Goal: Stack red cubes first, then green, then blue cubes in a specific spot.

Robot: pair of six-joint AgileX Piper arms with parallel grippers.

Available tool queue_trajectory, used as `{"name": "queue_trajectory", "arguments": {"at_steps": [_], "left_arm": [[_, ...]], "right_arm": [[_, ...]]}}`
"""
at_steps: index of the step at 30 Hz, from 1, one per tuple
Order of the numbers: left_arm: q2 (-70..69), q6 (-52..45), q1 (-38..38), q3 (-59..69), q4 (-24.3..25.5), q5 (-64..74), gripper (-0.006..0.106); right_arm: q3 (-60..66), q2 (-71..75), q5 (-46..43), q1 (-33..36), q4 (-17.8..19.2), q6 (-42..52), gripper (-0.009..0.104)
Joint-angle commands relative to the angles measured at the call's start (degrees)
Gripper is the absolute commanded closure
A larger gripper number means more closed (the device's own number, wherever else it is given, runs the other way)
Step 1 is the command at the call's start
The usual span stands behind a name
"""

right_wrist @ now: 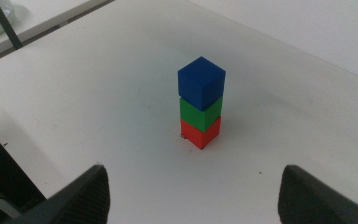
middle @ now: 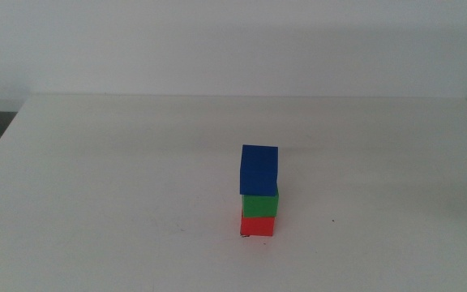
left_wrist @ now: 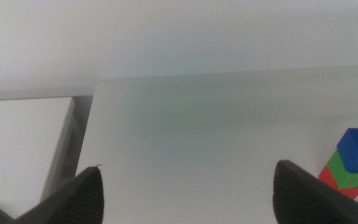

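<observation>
- White tabletop against a plain pale wall; in the middle view neither arm shows, only the stack sits right of centre, on the near half.
- Stack order reads correct: red cube on the table, green cube on it, blue cube on top. Faces touching, no gaps visible.
- Specific spot: a tiny dark mark shows at the red cube's near left corner, so the base looks to be on the patch (rest of the marking is hidden under the cube).
- Blue cube sits slightly twisted and shifted against the green one in the middle view; looks stable to me.
- Left gripper: jaws spread wide, nothing between them, well clear of the stack, which sits off to one side of its view.
- Right gripper: also wide open and empty, well back from the stack.
- My read: task is essentially done. Best move is no contact; keep both arms parked and away from the stack.
- Only other item: a small lone black dot on the table right of the stack. Nothing obstructs.
</observation>
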State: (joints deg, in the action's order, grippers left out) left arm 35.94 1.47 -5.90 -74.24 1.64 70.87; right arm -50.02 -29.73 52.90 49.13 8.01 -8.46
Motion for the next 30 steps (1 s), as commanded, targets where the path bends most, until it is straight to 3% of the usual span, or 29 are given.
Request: {"name": "queue_trajectory", "arguments": {"at_steps": [1,5,19,23,26,30], "left_arm": [[-1.03,-0.19,0.28,0.53,-1.64,-0.91,0.01],[-1.39,-0.19,0.28,0.3,-3.75,-0.91,0.01],[-1.39,-0.19,0.28,0.32,-1.64,-1.01,0.01],[-1.87,-0.19,0.28,2.5,-2.59,-4.15,0.01],[-3.93,-0.19,0.28,8.68,-5.41,-14.86,0.01],[-8.84,-0.19,0.28,21.4,-5.99,-25.95,0.01]], "right_arm": [[0.02,0.19,-0.27,-0.18,0.19,0.38,0.018],[0.02,0.19,-0.27,-0.18,0.19,0.38,0.018],[0.02,0.19,-0.27,-0.18,0.19,0.38,0.018],[2.92,0.69,-1.31,-0.18,-1.58,0.38,0.018],[8.17,2.39,-8.62,-0.43,-2.35,0.38,0.018],[17.83,4.34,-27.4,-3.97,-3.21,0.38,0.018]]}}
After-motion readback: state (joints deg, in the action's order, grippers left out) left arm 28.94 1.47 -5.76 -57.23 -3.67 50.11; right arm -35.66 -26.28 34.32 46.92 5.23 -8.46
